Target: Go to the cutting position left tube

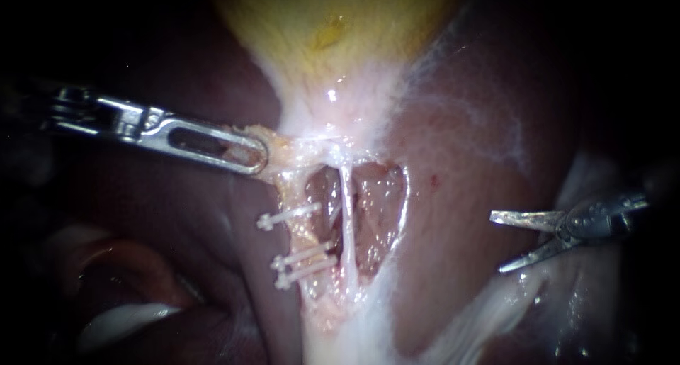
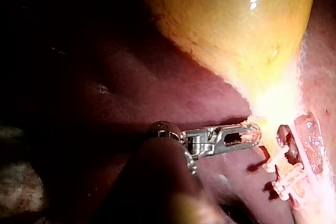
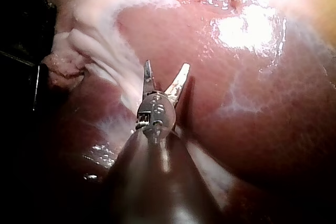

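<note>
Approach step: my right instrument (image 1: 497, 243) hangs, jaws agape, over the liver (image 1: 460, 195), well apart from the clipped left tube (image 1: 303, 236). My left instrument (image 1: 262, 154) grips tissue below the gallbladder (image 1: 319, 25). Next, I judge, those jaws must straddle the tube between clips (image 1: 290, 216)

Right tool (image 1: 496, 242), jaws apart, hovers well right of the clipped left tube (image 1: 299, 236).

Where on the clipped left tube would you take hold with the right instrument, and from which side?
The bare stretch of the left tube between the upper clip and the two lower clips. Bring the open right instrument in from the right, square across it: the tube runs nearly upright in the endoscope view, and the left instrument grips tissue above. Mind the thin right tube between.
</note>
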`<state>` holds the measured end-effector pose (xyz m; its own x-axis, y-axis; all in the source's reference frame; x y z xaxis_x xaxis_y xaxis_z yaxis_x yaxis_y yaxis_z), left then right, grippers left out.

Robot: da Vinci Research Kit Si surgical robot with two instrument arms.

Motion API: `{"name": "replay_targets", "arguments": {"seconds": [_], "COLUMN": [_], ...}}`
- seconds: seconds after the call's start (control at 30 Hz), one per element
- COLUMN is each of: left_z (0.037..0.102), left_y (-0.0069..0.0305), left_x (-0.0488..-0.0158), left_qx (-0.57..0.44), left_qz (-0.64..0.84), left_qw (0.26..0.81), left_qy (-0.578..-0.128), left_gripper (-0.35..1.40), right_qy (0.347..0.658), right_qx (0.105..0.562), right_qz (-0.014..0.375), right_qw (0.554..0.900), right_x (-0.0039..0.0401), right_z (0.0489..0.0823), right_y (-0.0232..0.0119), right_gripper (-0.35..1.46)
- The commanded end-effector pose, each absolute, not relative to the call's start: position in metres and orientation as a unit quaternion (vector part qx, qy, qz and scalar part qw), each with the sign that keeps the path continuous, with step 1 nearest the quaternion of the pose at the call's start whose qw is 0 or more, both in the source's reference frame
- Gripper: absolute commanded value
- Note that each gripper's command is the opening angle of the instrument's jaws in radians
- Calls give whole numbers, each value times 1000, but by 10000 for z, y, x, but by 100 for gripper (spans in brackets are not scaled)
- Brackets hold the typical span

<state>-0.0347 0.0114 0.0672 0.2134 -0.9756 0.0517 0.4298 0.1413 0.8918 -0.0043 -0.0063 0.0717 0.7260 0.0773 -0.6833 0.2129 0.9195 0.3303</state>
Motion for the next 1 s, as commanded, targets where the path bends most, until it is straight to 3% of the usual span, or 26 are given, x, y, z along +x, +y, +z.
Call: {"name": "replay_targets", "arguments": {"seconds": [0.03, 0.63, 1.0], "left_z": [670, 661, 660], "left_y": [115, 113, 112], "left_x": [-346, -344, -343], "left_qx": [393, 392, 392], "left_qz": [-525, -527, -527], "left_qw": [671, 670, 670], "left_qy": [-346, -346, -346], "left_gripper": [-35, -35, -35], "right_qy": [368, 370, 403], "right_qx": [197, 200, 234], "right_qz": [-37, -30, -4], "right_qw": [908, 907, 885], "right_x": [-42, -39, -13], "right_z": [717, 712, 700], "right_y": [-63, -62, -62], "right_gripper": [138, 138, 140]}}
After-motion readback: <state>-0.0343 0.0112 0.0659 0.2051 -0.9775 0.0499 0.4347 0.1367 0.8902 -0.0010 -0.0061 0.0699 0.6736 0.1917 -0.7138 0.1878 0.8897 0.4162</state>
